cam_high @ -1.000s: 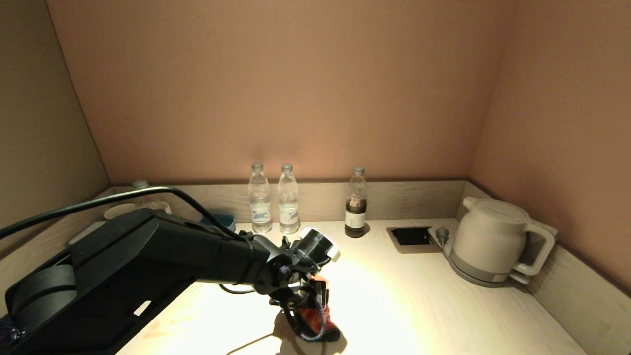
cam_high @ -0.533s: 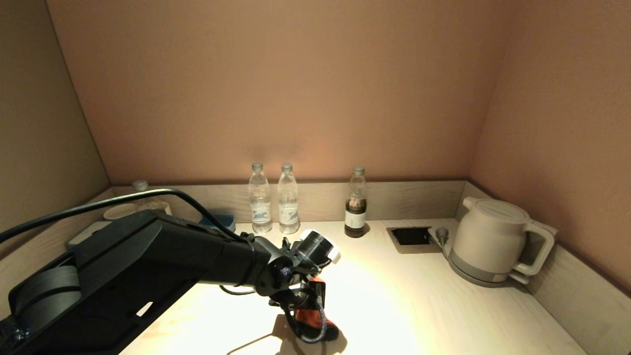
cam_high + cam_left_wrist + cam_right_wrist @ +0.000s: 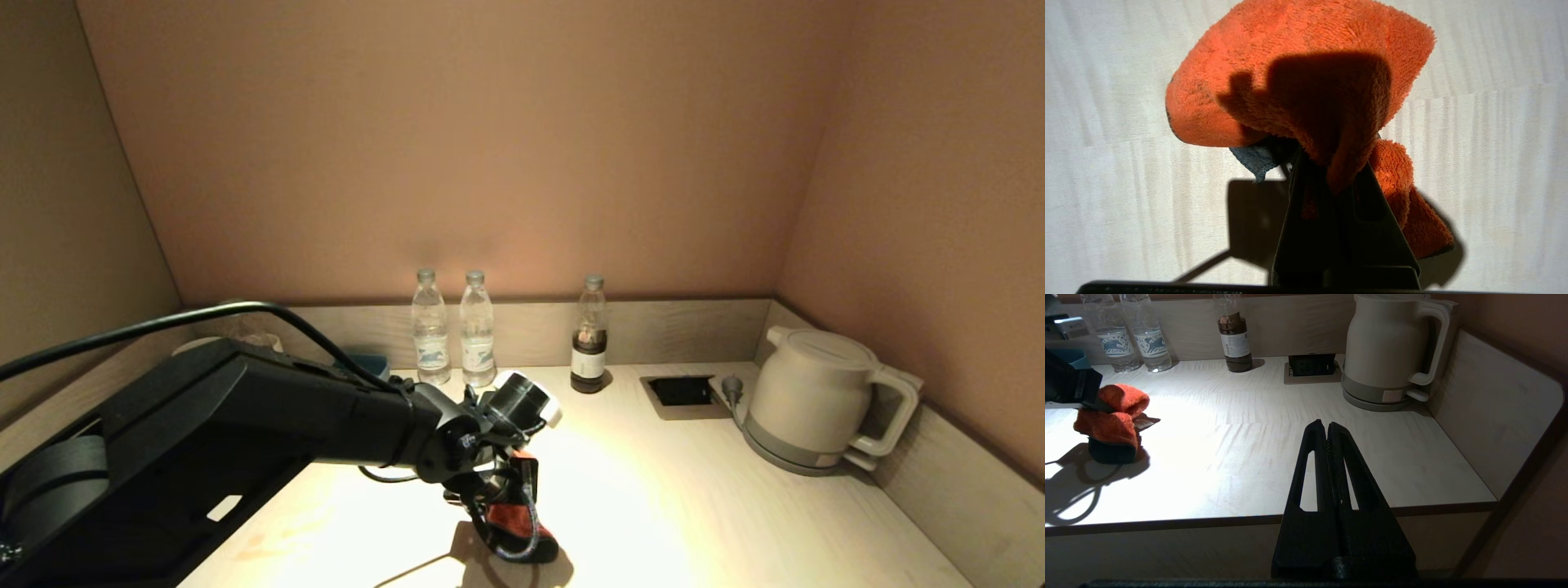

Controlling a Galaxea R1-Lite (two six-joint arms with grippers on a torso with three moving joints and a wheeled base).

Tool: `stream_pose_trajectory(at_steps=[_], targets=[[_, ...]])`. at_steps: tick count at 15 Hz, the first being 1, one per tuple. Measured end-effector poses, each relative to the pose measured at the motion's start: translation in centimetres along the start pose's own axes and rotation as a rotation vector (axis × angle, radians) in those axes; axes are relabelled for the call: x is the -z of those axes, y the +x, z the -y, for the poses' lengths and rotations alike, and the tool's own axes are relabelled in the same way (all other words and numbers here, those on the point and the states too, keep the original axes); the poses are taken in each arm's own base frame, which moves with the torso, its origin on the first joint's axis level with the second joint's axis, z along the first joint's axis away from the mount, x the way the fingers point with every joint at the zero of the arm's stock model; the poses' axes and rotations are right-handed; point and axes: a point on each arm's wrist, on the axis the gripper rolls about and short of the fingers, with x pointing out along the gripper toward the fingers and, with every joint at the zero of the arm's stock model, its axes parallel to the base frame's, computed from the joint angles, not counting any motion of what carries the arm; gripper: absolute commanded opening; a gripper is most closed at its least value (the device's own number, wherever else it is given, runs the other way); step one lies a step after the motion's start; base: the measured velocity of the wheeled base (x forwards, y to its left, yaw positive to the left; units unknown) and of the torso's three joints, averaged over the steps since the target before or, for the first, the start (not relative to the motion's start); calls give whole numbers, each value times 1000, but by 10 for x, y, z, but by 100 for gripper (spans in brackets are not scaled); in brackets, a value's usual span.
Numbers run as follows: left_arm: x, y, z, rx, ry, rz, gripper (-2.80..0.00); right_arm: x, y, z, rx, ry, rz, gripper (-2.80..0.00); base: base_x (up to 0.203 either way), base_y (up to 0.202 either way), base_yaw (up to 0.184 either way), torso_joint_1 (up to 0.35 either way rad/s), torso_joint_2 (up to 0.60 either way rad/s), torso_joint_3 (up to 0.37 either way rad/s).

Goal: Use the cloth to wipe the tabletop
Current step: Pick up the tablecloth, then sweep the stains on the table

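My left gripper (image 3: 510, 498) is shut on an orange cloth (image 3: 517, 523) and presses it onto the pale wooden tabletop (image 3: 653, 506) near its front middle. In the left wrist view the cloth (image 3: 1298, 73) bunches round the gripper (image 3: 1331, 163), with a grey-blue underside showing. The cloth also shows in the right wrist view (image 3: 1110, 416). My right gripper (image 3: 1327, 426) is shut and empty, parked in front of the table's front edge, out of the head view.
Two clear water bottles (image 3: 430, 331) (image 3: 477, 331) and a dark bottle (image 3: 589, 339) stand along the back wall. A white kettle (image 3: 816, 400) sits at the right, next to a recessed socket (image 3: 682, 390). Cups and a tray (image 3: 204, 347) stand at the back left.
My left gripper has drawn the cloth slightly back and to the left across the tabletop. The right arm has not moved.
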Motion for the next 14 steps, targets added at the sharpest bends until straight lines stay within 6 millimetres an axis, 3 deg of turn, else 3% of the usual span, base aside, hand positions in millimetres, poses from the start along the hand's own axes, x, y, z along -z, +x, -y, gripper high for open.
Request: stream_pose_trajectory(at_steps=[5,9,11,14], targets=[[-27,-28,-13,-36,-61,118,-280,0,0,0,0,0,0,-280,0,0,0,0,0,0],[-79,-46,-56,-74,-204,242,-280,0,0,0,0,0,1,-280,0,0,0,0,0,0],[-93,-46,-68,-84,-239,269,-280,0,0,0,0,0,0,-280,0,0,0,0,0,0],[-108,-26,-87,-127,-288,288,-280,0,0,0,1,-1,0,-280,0,0,0,0,0,0]])
